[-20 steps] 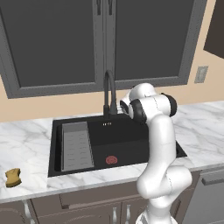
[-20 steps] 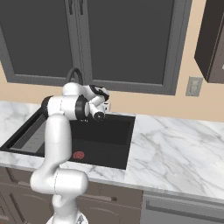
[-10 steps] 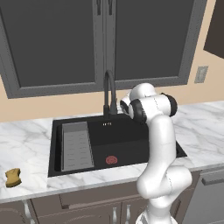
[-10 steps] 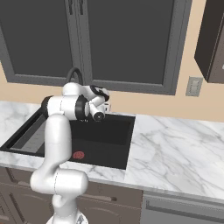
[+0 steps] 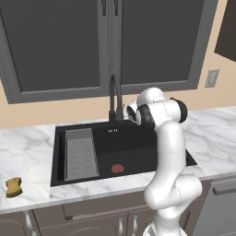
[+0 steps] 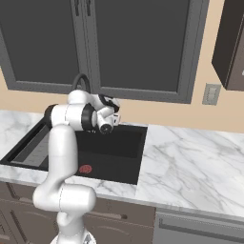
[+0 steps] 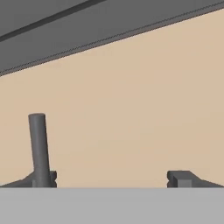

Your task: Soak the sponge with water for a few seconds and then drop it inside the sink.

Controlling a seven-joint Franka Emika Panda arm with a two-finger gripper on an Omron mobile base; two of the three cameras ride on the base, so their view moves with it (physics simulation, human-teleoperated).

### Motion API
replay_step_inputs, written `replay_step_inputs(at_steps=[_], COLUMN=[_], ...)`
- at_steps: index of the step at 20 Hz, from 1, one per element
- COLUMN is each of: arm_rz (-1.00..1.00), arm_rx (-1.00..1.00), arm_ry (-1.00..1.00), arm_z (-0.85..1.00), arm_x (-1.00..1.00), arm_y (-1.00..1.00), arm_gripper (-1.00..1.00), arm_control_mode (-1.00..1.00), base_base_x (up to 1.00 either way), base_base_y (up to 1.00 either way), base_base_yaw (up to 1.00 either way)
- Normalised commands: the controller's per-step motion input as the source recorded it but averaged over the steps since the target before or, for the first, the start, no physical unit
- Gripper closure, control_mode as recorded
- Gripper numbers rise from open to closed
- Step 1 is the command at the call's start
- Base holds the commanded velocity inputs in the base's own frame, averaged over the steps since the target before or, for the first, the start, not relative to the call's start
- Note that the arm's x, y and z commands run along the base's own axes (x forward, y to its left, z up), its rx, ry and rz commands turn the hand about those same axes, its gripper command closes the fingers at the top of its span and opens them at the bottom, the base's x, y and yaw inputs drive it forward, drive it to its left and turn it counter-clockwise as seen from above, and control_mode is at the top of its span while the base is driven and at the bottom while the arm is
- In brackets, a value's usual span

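Observation:
The yellow-brown sponge [image 5: 14,186] lies on the marble counter left of the sink, far from the arm. The black sink [image 5: 138,148] holds a red-ringed drain [image 5: 118,168] and a grey ribbed rack [image 5: 80,154]. Its black arched faucet [image 5: 114,99] stands at the back. My gripper [image 6: 110,112] is held above the sink's back edge, just right of the faucet, facing the beige wall. In the hand view the gripper [image 7: 113,179] is open, with its fingertips [image 7: 181,178] wide apart and nothing between them. A dark faucet post [image 7: 38,148] rises by the left tip. The water is out of view.
Dark cabinet doors [image 5: 110,41] hang above the counter. Marble counter [image 6: 190,162] stretches to the right of the sink. A wall outlet [image 5: 212,78] sits at the right, and a dark upper cabinet [image 6: 231,43] is further right.

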Motion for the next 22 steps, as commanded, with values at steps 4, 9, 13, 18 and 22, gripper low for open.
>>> replay_step_inputs(at_steps=[4, 9, 13, 18, 22], arm_rz=[-0.02, -0.03, -0.03, -0.04, -0.07], arm_rx=[0.1, 0.1, 0.1, 0.1, 0.08], arm_ry=[0.01, 0.03, 0.03, 0.05, 0.07], arm_z=[-0.33, -0.32, -0.29, -0.25, -0.21], arm_x=[-0.3, -0.29, -0.28, -0.27, -0.04], arm_y=[-0.24, -0.26, -0.31, -0.41, -0.68], arm_gripper=[-1.0, -1.0, -1.0, -1.0, -1.0], arm_control_mode=[-1.0, -1.0, -1.0, -1.0, -1.0], base_base_x=[0.0, 0.0, 0.0, 0.0, 0.0], base_base_y=[0.0, 0.0, 0.0, 0.0, 0.0], base_base_yaw=[0.0, 0.0, 0.0, 0.0, 0.0])
